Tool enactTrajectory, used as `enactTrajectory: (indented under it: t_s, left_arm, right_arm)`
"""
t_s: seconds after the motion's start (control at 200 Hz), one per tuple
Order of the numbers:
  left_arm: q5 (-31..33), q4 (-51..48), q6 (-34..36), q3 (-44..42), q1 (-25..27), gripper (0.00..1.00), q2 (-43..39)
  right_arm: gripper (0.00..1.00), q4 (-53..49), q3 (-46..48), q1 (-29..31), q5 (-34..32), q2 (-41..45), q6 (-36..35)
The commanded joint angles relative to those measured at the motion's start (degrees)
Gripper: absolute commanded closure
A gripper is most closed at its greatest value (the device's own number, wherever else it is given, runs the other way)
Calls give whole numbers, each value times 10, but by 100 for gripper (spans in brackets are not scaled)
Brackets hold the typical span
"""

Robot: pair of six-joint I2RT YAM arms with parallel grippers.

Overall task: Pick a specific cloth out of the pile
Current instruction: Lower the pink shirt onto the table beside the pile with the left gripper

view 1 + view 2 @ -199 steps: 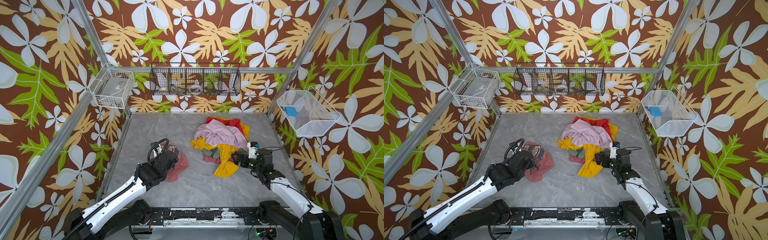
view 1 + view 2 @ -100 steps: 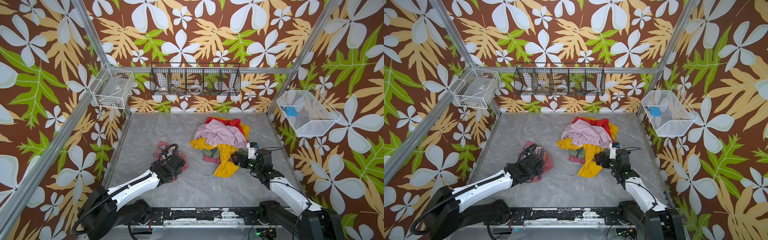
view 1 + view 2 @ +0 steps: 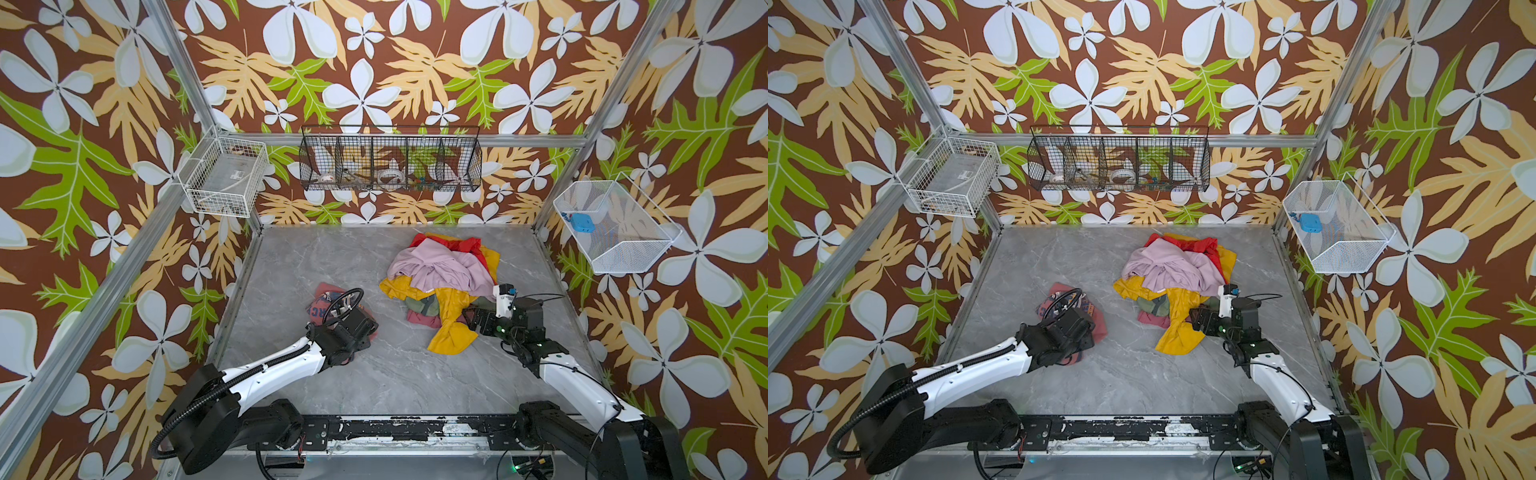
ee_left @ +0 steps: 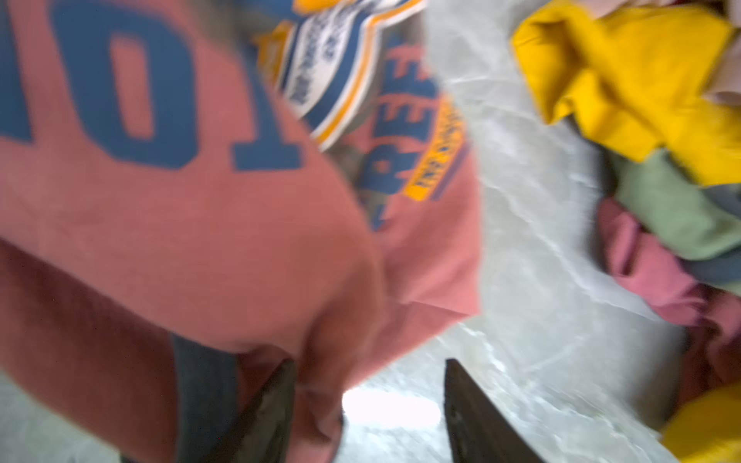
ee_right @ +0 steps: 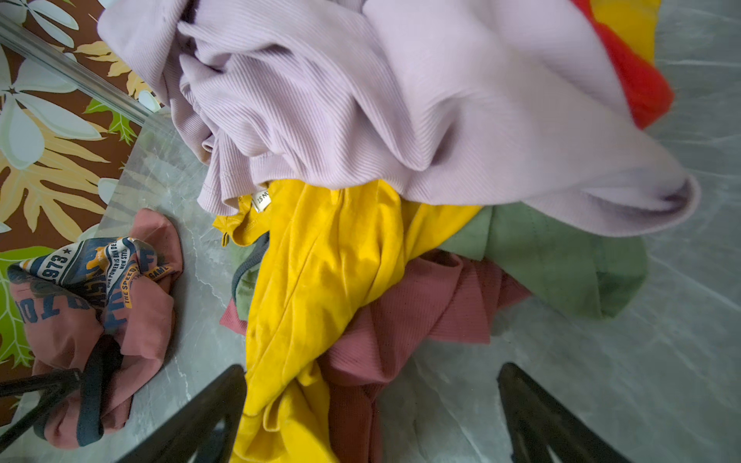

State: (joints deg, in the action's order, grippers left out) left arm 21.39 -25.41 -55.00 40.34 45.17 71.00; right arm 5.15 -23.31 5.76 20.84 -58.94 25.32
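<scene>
The cloth (image 3: 325,300) (image 3: 1059,300), a salmon-pink T-shirt with navy, orange and white lettering, lies crumpled on the table left of the pile (image 3: 440,270) (image 3: 1171,266). My left gripper (image 4: 369,362) sits low over the cloth's near edge, jaws apart. A fold of the cloth (image 4: 200,240) hangs against one finger. My right gripper (image 5: 373,368) (image 3: 473,320) stands open at the pile's near right edge. Yellow and dusty-pink fabric of the pile (image 5: 361,120) lies between its fingers. The right wrist view also shows the cloth (image 5: 92,300) apart from the pile.
The table (image 3: 311,257) is grey marble, walled on three sides. A white wire basket (image 3: 224,183) hangs at the left, a black wire basket (image 3: 390,162) at the back. A white mesh basket (image 3: 611,224) at the right holds a blue object (image 3: 579,222).
My left arm has dropped low, bringing the cloth down onto the table. Its jaws were shut on the cloth and now stand apart. The right arm has not moved.
</scene>
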Motion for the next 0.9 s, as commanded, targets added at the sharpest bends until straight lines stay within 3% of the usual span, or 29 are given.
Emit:
enactTrajectory:
  t_s: [0.0, 0.205, 0.425, 0.761, 0.896]
  left_arm:
    - [67, -95, 9, 39, 13, 30, 12]
    - [123, -167, 7, 87, 22, 25, 13]
    - [204, -201, 53, 147, 16, 3, 15]
    - [78, -59, 192, 114, -83, 0, 59]
    - [59, -32, 234, 111, -94, 0, 102]
  right_arm:
    - [2, -3, -10, 1, -13, 1, -14]
    - [2, -7, -20, 1, -17, -5, -22]
    - [2, -12, -22, 1, -16, -4, -29]
    - [1, -26, -25, 1, -27, 15, -33]
    - [1, -39, -29, 1, -33, 25, -33]
